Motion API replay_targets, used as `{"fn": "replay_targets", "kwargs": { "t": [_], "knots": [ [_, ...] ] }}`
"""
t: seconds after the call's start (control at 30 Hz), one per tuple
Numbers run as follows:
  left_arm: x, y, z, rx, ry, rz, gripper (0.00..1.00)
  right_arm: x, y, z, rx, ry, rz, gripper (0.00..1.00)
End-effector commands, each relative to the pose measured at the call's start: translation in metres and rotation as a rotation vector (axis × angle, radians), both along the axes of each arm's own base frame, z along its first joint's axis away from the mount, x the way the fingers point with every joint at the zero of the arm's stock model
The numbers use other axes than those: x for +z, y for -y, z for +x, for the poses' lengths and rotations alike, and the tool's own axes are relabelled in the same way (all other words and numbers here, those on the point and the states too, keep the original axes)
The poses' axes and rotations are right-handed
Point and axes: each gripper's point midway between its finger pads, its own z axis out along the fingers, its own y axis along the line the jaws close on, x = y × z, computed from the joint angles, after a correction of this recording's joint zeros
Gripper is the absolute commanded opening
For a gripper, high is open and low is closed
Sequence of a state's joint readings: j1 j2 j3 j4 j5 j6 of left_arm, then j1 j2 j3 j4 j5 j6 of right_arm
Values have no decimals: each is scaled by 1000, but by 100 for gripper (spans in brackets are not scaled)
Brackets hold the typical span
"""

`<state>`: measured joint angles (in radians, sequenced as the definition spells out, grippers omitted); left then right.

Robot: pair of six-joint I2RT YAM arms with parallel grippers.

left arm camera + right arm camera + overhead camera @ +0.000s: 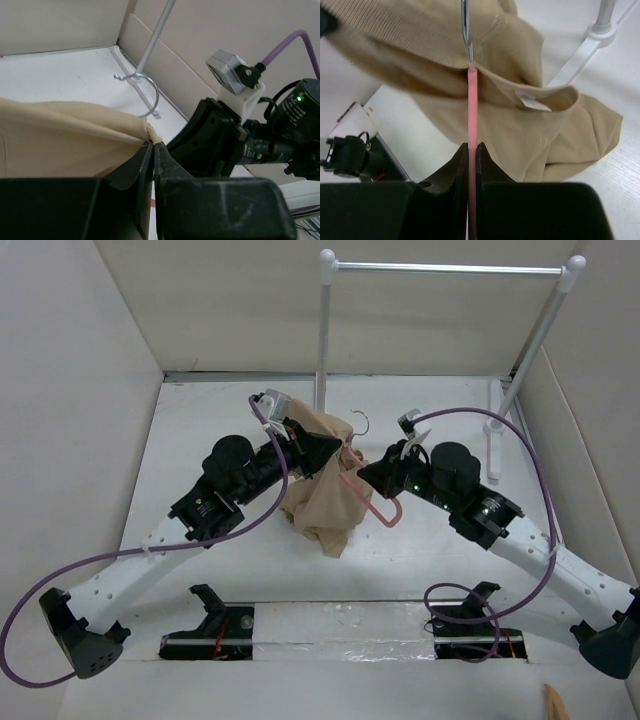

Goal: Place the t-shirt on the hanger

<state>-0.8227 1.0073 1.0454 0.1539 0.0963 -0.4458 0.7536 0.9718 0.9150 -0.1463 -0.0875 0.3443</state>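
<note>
The tan t-shirt (325, 490) hangs bunched in mid-table, partly draped over the salmon-pink hanger (372, 505), whose silver hook (362, 423) points to the far side. My left gripper (335, 448) is shut on an edge of the t-shirt (75, 140), its fingertips (152, 145) pinching the hem. My right gripper (362, 473) is shut on the hanger's pink bar (471, 115), which runs up into the t-shirt (520, 115) with the metal hook (465, 22) above it. The two grippers are close together, the right one (215, 135) showing in the left wrist view.
A white-posted rack with a metal rail (445, 268) stands at the back; its post (322, 340) is just behind the shirt and its foot (600, 35) shows in the right wrist view. White walls enclose the table on three sides.
</note>
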Motion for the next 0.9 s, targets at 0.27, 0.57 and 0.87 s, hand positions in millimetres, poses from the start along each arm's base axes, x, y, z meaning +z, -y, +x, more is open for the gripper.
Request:
{"fn": "replay_targets", "kwargs": {
  "t": [0.27,0.57,0.87],
  "knots": [
    [11,-2,-17,-56,28,-46,0,99,-13,30,-35,216,228,0],
    [-11,0,-17,-63,-21,11,0,117,-14,35,-83,316,356,0],
    [-27,6,-18,-98,-28,61,0,145,19,2,-129,393,468,0]
  ]
}}
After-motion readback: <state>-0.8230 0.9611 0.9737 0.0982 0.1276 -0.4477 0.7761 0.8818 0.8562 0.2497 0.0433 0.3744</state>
